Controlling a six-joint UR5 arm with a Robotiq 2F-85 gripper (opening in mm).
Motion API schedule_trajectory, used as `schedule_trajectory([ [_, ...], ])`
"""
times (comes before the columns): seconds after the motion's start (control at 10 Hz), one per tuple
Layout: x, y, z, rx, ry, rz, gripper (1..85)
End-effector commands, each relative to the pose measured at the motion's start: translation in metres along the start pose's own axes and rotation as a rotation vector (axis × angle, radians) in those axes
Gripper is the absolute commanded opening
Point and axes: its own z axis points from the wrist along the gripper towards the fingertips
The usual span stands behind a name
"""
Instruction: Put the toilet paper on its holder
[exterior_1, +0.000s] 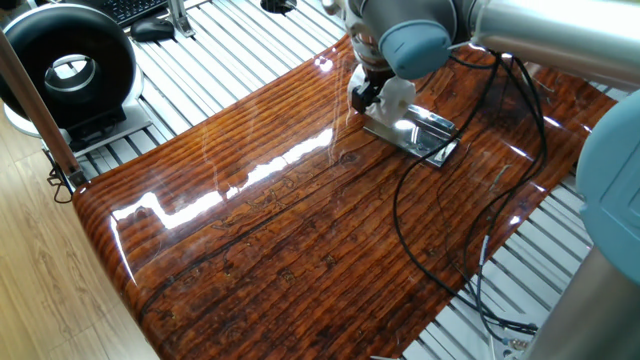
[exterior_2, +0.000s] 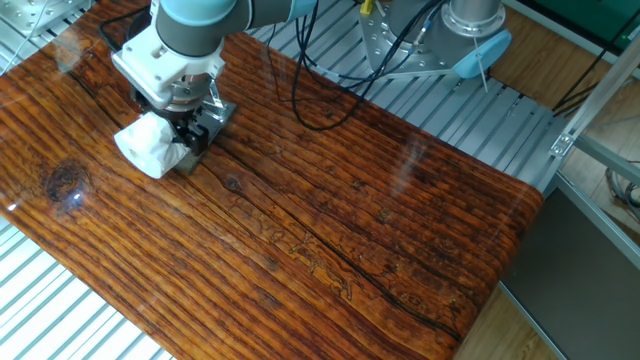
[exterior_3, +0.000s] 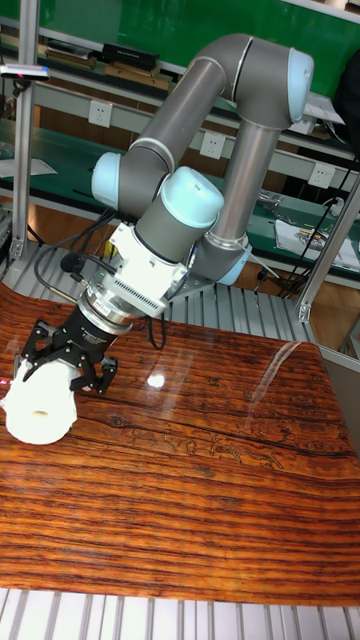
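Observation:
The toilet paper (exterior_1: 396, 94) is a white roll, and my gripper (exterior_1: 372, 92) is shut on it. It hangs over the left end of the holder (exterior_1: 424, 136), a shiny silver bracket lying on the wooden table; I cannot tell whether the two touch. In the other fixed view the toilet paper (exterior_2: 148, 146) sticks out to the left of the gripper (exterior_2: 180, 134), and a bit of the holder (exterior_2: 218, 112) shows behind the fingers. In the tall view the toilet paper (exterior_3: 42, 406) points its core at the camera below the gripper (exterior_3: 62, 372), and the holder is hidden.
The glossy wooden table (exterior_1: 280, 230) lies on a slatted metal bench. A black ring-shaped device (exterior_1: 68, 72) stands off the table at the left. Black cables (exterior_1: 430, 230) trail from the arm across the table's right side.

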Motion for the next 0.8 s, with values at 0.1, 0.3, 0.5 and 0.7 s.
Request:
schedule_trajectory([
  [0.1, 0.012, -0.002, 0.0, -0.029, 0.02, 0.006, 1.0],
  [0.3, 0.018, -0.002, 0.0, -0.045, 0.027, 0.012, 1.0],
  [0.5, 0.024, 0.01, 0.001, -0.118, 0.039, 0.044, 1.0],
  [0.7, 0.031, 0.012, -0.001, -0.139, 0.057, 0.059, 1.0],
])
